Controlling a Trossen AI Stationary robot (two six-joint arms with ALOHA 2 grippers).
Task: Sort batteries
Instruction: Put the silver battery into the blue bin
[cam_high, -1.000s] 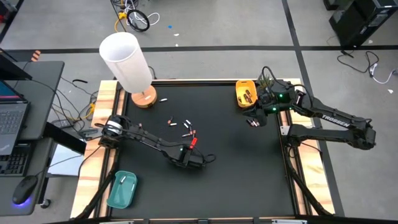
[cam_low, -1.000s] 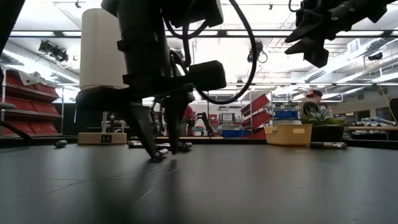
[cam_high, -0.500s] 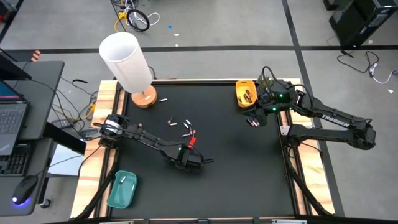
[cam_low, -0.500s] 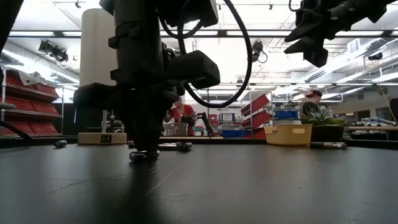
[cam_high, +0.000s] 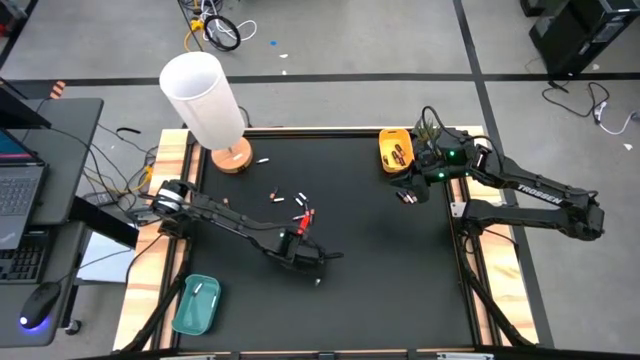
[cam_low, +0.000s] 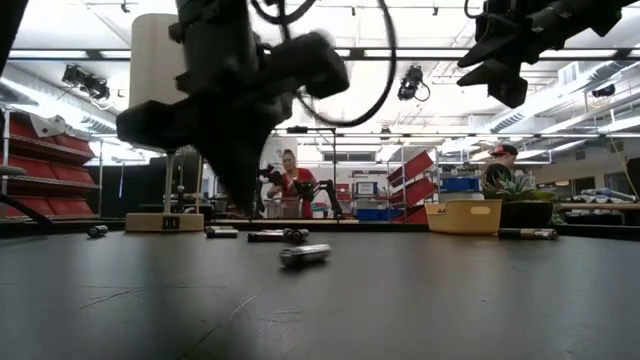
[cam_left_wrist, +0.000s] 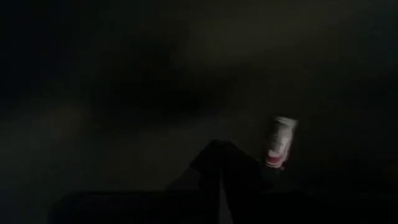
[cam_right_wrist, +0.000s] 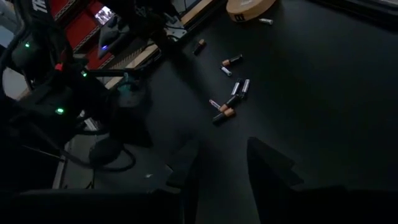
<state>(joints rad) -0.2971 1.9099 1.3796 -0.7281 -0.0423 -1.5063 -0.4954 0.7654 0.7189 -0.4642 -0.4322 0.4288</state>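
One silver battery (cam_low: 305, 255) lay free on the black table (cam_high: 380, 260) below the left gripper (cam_high: 297, 252), whose fingers were pinched together, empty; the right gripper (cam_high: 407, 192) hung parted near the yellow tray (cam_high: 394, 151).

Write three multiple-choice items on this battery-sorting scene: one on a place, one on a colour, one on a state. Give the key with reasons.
1. Where on the table is the teal tray?
A. At the edge on the left arm's side
B. Beside the yellow tray
C. In the middle

2. What colour is the tray nearest the right hand?
A. Teal
B. Yellow
C. Red

3. How is the left hand?
A. Wide open over the teal tray
B. Shut on the yellow tray
C. Shut, with a battery lying loose on the table nearby

Key: 1 A, the high view shows it at the table's corner near the left arm's base. 2 B, the yellow tray sits just by that hand. 3 C, the left wrist view shows the fingers together and the battery beside them, apart.
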